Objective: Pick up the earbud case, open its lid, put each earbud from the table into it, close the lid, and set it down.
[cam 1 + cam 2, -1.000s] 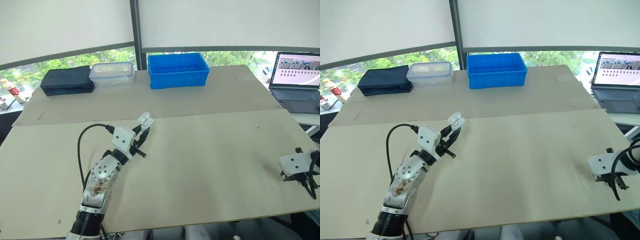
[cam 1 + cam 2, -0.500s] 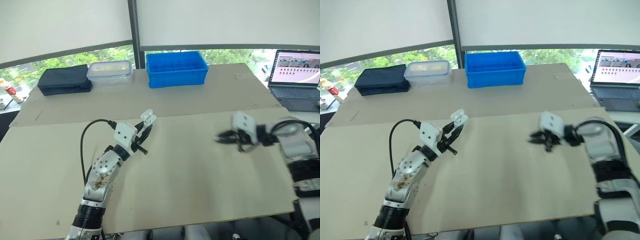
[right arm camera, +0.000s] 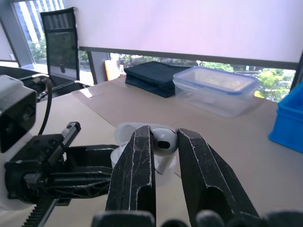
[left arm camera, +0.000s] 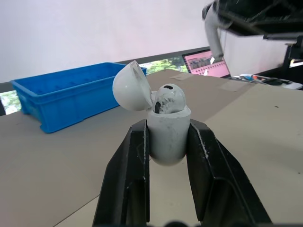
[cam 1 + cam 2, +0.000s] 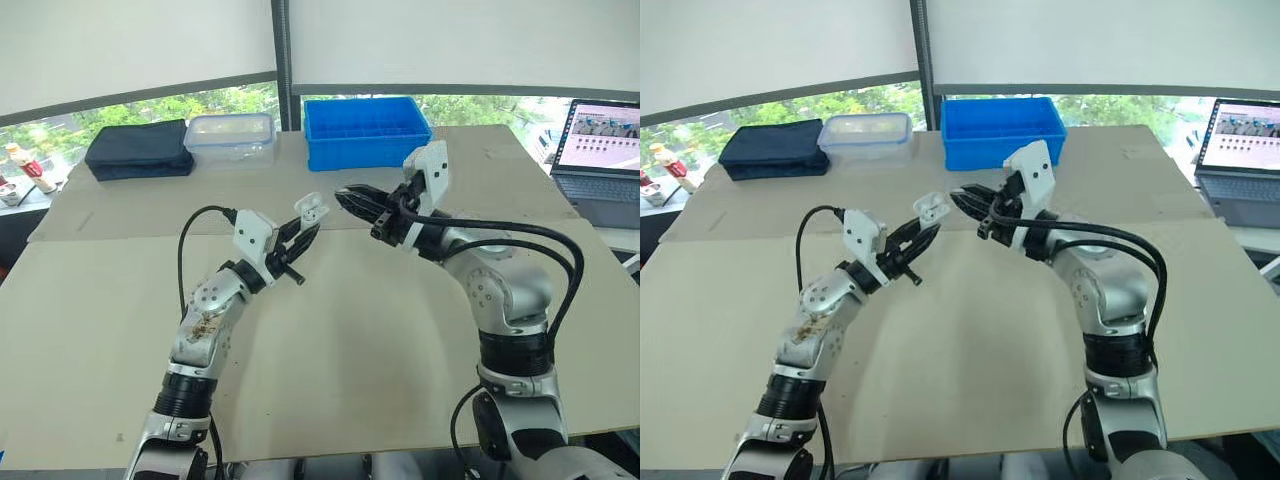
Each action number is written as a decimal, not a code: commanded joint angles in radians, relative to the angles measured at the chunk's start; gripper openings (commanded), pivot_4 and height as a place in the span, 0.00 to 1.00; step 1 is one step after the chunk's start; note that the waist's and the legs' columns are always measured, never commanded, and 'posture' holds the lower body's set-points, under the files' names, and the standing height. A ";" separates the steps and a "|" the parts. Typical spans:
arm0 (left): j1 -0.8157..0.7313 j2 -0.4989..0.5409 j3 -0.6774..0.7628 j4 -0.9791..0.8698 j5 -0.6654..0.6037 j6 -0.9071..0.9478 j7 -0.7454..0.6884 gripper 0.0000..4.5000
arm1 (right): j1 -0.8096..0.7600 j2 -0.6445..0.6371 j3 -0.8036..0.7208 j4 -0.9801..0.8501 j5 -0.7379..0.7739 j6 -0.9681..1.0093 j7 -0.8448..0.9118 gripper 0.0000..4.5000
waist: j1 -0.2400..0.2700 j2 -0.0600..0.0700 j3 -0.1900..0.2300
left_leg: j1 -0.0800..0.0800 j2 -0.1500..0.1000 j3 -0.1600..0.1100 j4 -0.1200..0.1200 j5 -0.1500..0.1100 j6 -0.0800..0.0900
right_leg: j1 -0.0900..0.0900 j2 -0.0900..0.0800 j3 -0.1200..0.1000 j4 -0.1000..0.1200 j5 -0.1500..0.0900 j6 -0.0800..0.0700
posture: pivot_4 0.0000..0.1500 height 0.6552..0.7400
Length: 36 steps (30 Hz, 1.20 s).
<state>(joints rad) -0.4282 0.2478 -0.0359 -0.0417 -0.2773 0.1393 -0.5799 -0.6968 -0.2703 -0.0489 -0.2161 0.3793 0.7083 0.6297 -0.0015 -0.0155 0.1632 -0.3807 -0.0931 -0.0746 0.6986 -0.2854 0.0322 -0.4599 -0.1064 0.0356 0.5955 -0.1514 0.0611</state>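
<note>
My left gripper (image 5: pixel 304 226) is shut on the white earbud case (image 5: pixel 312 209), held above the table with its lid (image 4: pixel 131 87) flipped open. In the left wrist view the case body (image 4: pixel 168 132) sits between the two black fingers, and one earbud (image 4: pixel 169 98) sits in it. My right gripper (image 5: pixel 346 198) points at the case from the right, just beside the open lid. It is shut on a second white earbud (image 3: pixel 163 141), which hangs right above the case (image 3: pixel 124 130) in the right wrist view.
Along the table's far edge stand a blue bin (image 5: pixel 367 130), a clear lidded container (image 5: pixel 232 135) and a dark pouch (image 5: pixel 140 150). A laptop (image 5: pixel 605 150) sits at the far right. A chair (image 3: pixel 61 47) stands beyond the table.
My right arm has swung in from the table's right edge, up and leftward to the open case. The left arm has kept the case raised in about the same place.
</note>
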 commanded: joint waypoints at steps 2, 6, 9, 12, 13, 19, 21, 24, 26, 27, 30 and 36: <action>-0.018 0.005 -0.014 -0.017 -0.003 -0.019 -0.032 0.13 | -0.020 0.029 0.010 -0.020 0.015 -0.055 -0.031 0.08 | -0.011 0.000 0.000 | 0.001 0.001 0.000 -0.001 0.001 -0.001 | 0.000 0.001 0.000 0.000 0.001 -0.002 | 1.00 1.00; -0.016 0.003 -0.017 -0.024 -0.005 -0.018 -0.037 0.13 | -0.027 0.032 0.018 -0.011 0.018 -0.067 -0.037 0.08 | -0.014 0.000 0.000 | 0.003 0.002 0.000 -0.003 0.001 -0.001 | 0.001 0.002 0.000 0.000 0.001 -0.002 | 1.00 1.00; -0.017 0.001 -0.015 -0.023 -0.005 -0.020 -0.035 0.13 | -0.024 0.031 0.026 -0.010 0.025 -0.061 -0.036 0.08 | -0.014 0.000 0.000 | 0.002 0.002 0.000 -0.003 0.001 -0.001 | 0.001 0.002 0.000 0.001 0.002 -0.002 | 1.00 1.00; -0.019 -0.001 -0.018 -0.032 -0.001 -0.023 -0.030 0.13 | -0.013 0.028 0.039 -0.009 0.022 -0.066 -0.034 0.08 | -0.014 0.000 0.000 | 0.002 0.002 0.001 -0.003 0.001 -0.001 | 0.001 0.002 0.000 0.001 0.002 -0.002 | 1.00 1.00; -0.020 -0.002 -0.020 -0.036 -0.001 -0.022 -0.029 0.13 | -0.009 0.028 0.043 -0.008 0.019 -0.070 -0.034 0.08 | -0.014 0.000 0.000 | 0.002 0.002 0.001 -0.003 0.001 -0.001 | 0.001 0.002 0.000 0.000 0.002 -0.002 | 1.00 1.00; -0.024 -0.007 -0.021 -0.039 -0.001 -0.025 -0.027 0.13 | 0.001 0.010 0.071 0.017 -0.017 -0.123 -0.022 0.08 | -0.014 0.000 0.000 | 0.003 0.002 0.001 -0.003 0.001 -0.001 | 0.001 0.002 0.000 0.000 0.002 -0.002 | 1.00 1.00; -0.021 -0.009 -0.023 -0.051 -0.002 -0.024 -0.027 0.13 | 0.007 0.001 0.080 0.027 -0.025 -0.141 -0.020 0.08 | -0.014 0.000 0.000 | 0.002 0.002 0.001 -0.003 0.001 -0.001 | 0.001 0.002 0.000 0.000 0.002 -0.002 | 1.00 1.00; -0.017 -0.013 -0.029 -0.063 -0.002 -0.023 -0.028 0.13 | 0.012 -0.007 0.089 0.035 -0.033 -0.161 -0.017 0.08 | -0.013 0.000 0.000 | 0.002 0.002 0.001 -0.003 0.001 -0.001 | 0.001 0.002 0.000 0.000 0.002 -0.002 | 1.00 1.00; -0.016 -0.015 -0.029 -0.065 -0.001 -0.023 -0.026 0.13 | 0.015 -0.006 0.090 0.038 -0.033 -0.162 -0.024 0.08 | -0.013 0.000 0.000 | 0.002 0.002 0.001 -0.003 0.001 -0.001 | 0.001 0.002 0.001 0.000 0.002 -0.002 | 1.00 1.00; -0.015 -0.017 -0.030 -0.068 -0.001 -0.023 -0.025 0.13 | 0.016 -0.005 0.090 0.040 -0.037 -0.166 -0.026 0.08 | -0.013 0.000 0.000 | 0.002 0.002 0.001 -0.003 0.001 -0.001 | 0.001 0.002 0.001 0.000 0.002 -0.002 | 1.00 1.00; -0.013 -0.020 -0.032 -0.076 -0.001 -0.021 -0.024 0.13 | 0.019 -0.008 0.092 0.045 -0.046 -0.174 -0.027 0.08 | -0.013 0.000 0.000 | 0.003 0.002 0.001 -0.003 0.001 -0.001 | 0.001 0.002 0.001 0.000 0.002 -0.002 | 1.00 1.00; -0.009 -0.020 -0.030 -0.074 -0.002 -0.029 -0.023 0.13 | 0.038 -0.033 0.101 0.041 -0.056 -0.182 -0.013 0.08 | -0.013 0.000 0.000 | 0.002 0.002 0.001 -0.003 0.001 -0.001 | 0.001 0.002 0.001 0.000 0.002 -0.002 | 1.00 1.00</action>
<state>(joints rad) -0.4283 0.2294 -0.0729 -0.0664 -0.2763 0.1378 -0.6058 -0.6615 -0.2941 0.0500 -0.1527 0.3239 0.5508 0.6072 -0.0145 -0.0154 0.1632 -0.3783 -0.0911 -0.0737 0.6960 -0.2843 0.0315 -0.4591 -0.1043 0.0362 0.5955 -0.1499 0.0588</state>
